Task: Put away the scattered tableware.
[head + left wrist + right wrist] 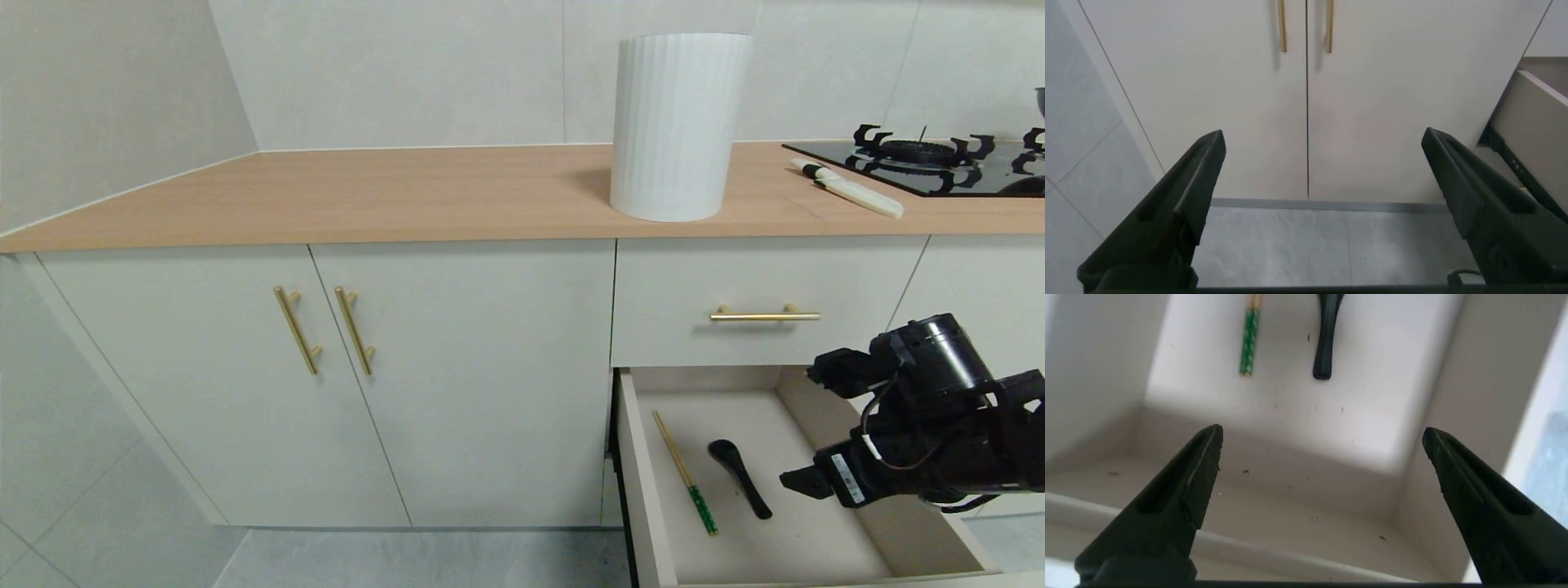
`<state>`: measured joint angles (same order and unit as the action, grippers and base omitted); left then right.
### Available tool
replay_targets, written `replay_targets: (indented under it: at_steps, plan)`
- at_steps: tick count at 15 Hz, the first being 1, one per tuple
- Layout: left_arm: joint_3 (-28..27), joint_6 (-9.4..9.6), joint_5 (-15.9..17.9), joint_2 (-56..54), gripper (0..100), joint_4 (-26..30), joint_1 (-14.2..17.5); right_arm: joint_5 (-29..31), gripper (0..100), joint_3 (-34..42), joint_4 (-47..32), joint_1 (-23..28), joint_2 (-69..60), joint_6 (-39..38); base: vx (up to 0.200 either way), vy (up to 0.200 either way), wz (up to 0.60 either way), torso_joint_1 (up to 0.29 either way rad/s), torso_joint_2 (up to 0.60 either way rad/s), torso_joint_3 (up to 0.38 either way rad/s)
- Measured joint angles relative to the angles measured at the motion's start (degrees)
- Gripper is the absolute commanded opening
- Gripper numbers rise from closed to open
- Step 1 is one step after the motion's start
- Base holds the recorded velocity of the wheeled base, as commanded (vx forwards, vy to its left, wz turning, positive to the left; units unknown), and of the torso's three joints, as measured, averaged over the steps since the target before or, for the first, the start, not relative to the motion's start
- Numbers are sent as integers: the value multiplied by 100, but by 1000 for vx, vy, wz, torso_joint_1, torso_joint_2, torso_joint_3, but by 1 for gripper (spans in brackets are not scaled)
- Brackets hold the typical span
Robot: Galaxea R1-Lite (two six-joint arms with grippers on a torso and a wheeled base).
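Note:
An open drawer (642,465) at the lower right holds a pair of chopsticks (684,472) with green ends and a black spoon (739,476), lying side by side on its floor. My right gripper (808,429) hangs open over the drawer's right side, empty, a little apart from the spoon. In the right wrist view the gripper (1323,439) looks down into the drawer (1372,400), with the chopsticks (1249,335) and spoon (1325,339) beyond its fingertips. A white knife (849,188) lies on the counter by the stove. My left gripper (1323,147) is open and empty, low before the cabinet doors.
A tall white ribbed container (676,126) stands on the wooden counter (408,192). A black gas hob (922,163) sits at the back right. A shut drawer with a gold handle (765,315) is above the open one. Double cabinet doors (326,367) lie to the left.

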<state>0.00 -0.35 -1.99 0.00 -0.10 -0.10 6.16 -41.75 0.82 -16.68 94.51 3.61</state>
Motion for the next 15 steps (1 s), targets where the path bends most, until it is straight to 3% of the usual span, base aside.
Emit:
replay_targets:
  at_steps: [3,11,15]
  plan:
    - [0,-5,0,0,100,-1,2,22,100,-6,-20,-18,-196,6,0,0,0,0,0,0]
    - [-2,-7,0,0,100,0,5,33,100,251,-24,-85,-452,473,-200,0,0,1,2,2]
    - [0,-7,0,0,100,0,2,-4,100,494,-17,-190,-590,809,0,0,0,0,0,0]
